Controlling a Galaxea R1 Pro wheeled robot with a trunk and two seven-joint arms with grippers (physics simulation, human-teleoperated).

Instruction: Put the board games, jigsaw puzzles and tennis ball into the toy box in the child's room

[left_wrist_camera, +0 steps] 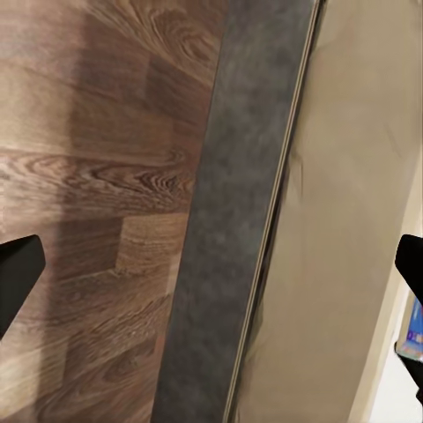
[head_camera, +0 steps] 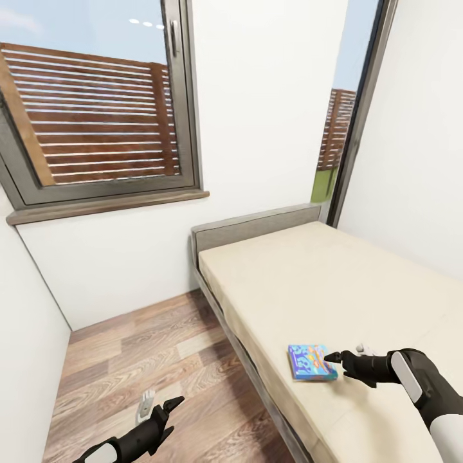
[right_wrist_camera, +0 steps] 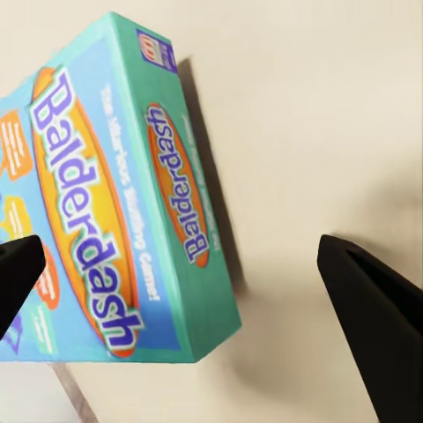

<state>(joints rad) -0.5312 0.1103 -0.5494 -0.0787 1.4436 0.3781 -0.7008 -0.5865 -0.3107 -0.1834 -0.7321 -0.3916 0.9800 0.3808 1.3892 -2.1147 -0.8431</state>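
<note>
You are reaching right gripper (head_camera: 347,358), fingers wide, toward game (head_camera: 311,362) on bed (head_camera: 334,283). Left gripper (head_camera: 161,411) hanging wide at 7 o'clock. Next: close on box edge.

Black arms (head_camera: 376,366), pale grey-white forearm shells (head_camera: 450,437).

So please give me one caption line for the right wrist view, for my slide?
Open right pincer poised beside the Balderdash board game lying flat on the beige bed.

Glossy cardboard board game (right_wrist_camera: 97,220), wood-grain floor (head_camera: 141,366)
</note>
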